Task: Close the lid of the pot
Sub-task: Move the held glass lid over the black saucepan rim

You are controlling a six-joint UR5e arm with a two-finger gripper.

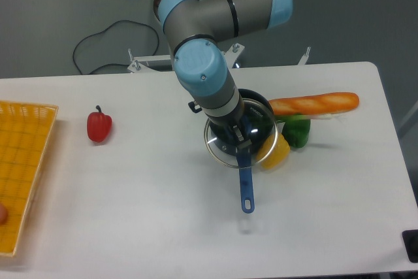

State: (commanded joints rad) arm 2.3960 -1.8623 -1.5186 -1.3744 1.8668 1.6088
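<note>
lid [240, 136] in gripper [236, 135] above pot [256, 110]

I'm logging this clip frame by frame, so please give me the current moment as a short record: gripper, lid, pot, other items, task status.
gripper: gripper shut on the lid's centre, carrying it
lid: lid held above the pot, offset toward the camera-side rim, not yet seated
pot: pot on the white table, its blue handle pointing toward the camera
other items: yellow pepper and green pepper beside the pot, baguette behind them, red pepper to the left, yellow basket at the left edge
task status: lid not closed yet
</note>
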